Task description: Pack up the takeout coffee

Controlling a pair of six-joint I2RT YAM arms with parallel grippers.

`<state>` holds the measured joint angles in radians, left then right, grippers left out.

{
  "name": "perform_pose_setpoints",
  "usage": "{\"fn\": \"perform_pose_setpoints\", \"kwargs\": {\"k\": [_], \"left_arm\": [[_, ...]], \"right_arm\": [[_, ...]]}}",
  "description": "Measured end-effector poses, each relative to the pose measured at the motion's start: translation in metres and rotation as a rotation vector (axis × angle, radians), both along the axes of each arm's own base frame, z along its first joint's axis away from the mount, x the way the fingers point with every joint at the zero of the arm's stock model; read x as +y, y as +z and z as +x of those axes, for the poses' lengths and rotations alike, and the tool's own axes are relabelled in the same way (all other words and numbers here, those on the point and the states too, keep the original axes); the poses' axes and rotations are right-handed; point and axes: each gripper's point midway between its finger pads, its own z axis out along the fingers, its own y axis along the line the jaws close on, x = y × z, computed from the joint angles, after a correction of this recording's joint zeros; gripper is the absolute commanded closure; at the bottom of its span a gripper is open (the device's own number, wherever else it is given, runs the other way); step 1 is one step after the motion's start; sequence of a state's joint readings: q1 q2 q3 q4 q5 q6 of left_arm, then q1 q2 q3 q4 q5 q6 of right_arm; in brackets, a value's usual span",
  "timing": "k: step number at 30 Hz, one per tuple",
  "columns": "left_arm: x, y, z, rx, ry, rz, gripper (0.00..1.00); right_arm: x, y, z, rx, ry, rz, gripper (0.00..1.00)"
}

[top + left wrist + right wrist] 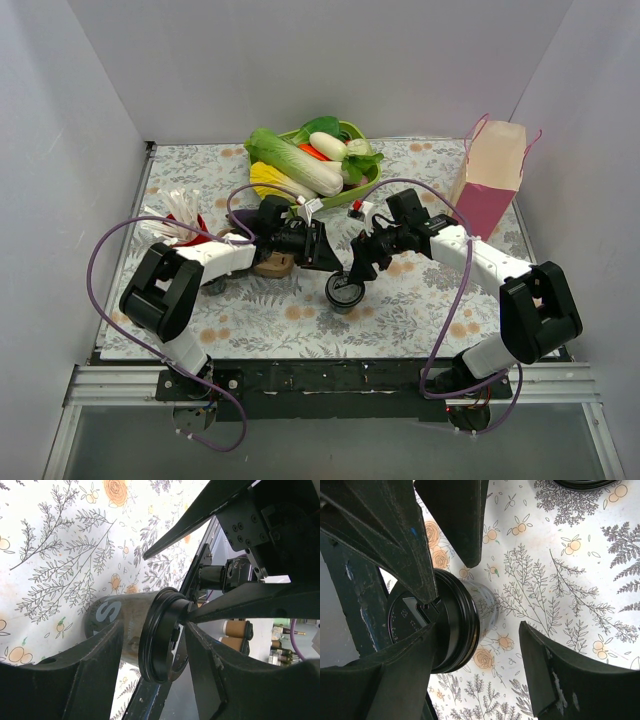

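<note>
The takeout coffee [344, 291], a dark cup with a round black lid, stands upright on the flowered cloth at the middle front. My left gripper [330, 262] is open just to its upper left. In the left wrist view the lid [159, 636] lies between my open left gripper [155, 630] fingers with gaps showing. My right gripper [358, 270] is open just above the cup. In the right wrist view the cup [442, 630] sits against the left finger of my open right gripper [477, 630]. One fingertip of each gripper reaches over the lid top.
A brown cardboard carrier [272, 263] lies under my left arm. A red cup of white straws [185, 225] stands at the left. A green basket of vegetables [325, 155] is at the back. A pink paper bag [488, 182] stands at the back right.
</note>
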<state>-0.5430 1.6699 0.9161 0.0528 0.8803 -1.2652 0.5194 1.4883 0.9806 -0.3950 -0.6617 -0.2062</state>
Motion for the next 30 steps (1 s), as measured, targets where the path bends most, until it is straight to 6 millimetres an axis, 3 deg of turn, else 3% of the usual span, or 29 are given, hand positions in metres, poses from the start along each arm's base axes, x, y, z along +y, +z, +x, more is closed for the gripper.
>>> {"fn": "perform_pose_setpoints", "kwargs": {"k": [14,30], "left_arm": [[0.015,0.012,-0.031,0.0,-0.078,-0.074,0.44],[0.015,0.01,-0.038,0.015,-0.107,-0.095,0.44]], "right_arm": [[0.004,0.002,-0.008,0.06,-0.009,0.029,0.36],[0.005,-0.003,-0.009,0.078,-0.019,0.043,0.37]]}}
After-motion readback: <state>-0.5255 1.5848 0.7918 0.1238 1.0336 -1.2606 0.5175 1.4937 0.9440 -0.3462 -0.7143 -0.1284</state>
